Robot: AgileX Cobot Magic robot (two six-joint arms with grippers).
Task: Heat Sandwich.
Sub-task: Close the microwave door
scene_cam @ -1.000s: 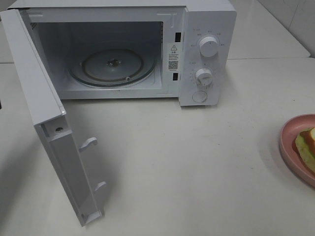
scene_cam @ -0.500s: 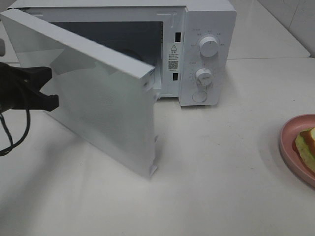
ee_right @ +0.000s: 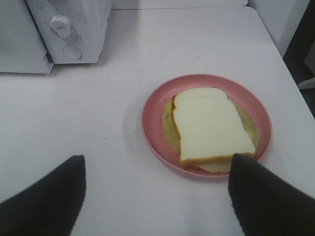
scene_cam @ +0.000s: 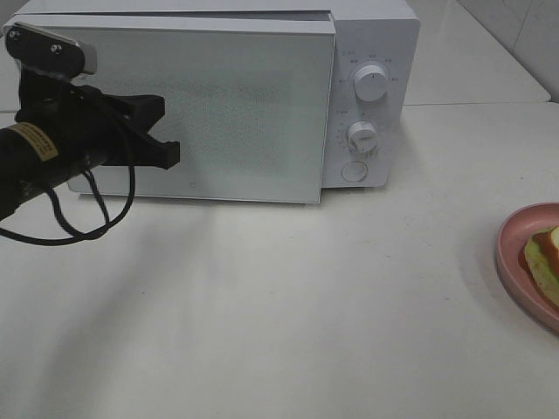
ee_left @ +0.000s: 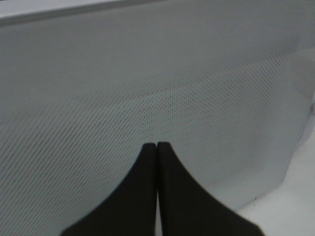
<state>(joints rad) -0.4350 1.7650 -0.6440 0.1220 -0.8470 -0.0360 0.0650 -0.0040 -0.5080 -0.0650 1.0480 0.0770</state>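
The sandwich [ee_right: 209, 123], a white bread slice over yellowish layers, lies on a round pink plate [ee_right: 152, 128]. In the exterior view the sandwich [scene_cam: 546, 257] and plate [scene_cam: 511, 253] sit at the right edge, partly cut off. My right gripper [ee_right: 157, 162] hovers open just short of the plate, holding nothing. The white microwave's door [scene_cam: 236, 113] is swung nearly flat against its front, with a thin dark gap along the top. My left gripper [scene_cam: 170, 153] is shut, its tips [ee_left: 156, 146] against the door's mesh panel [ee_left: 147, 73].
The microwave's control panel carries two knobs [scene_cam: 371, 83] [scene_cam: 361, 135] and a round button [scene_cam: 354, 170]. A black cable [scene_cam: 79, 223] hangs from the left arm. White tabletop [scene_cam: 306, 305] stretches between microwave and plate. A tiled wall [scene_cam: 524, 35] stands at the back right.
The door has swung from wide open to nearly closed. My left arm came in from the left, pushing it. The sandwich and plate stayed put.
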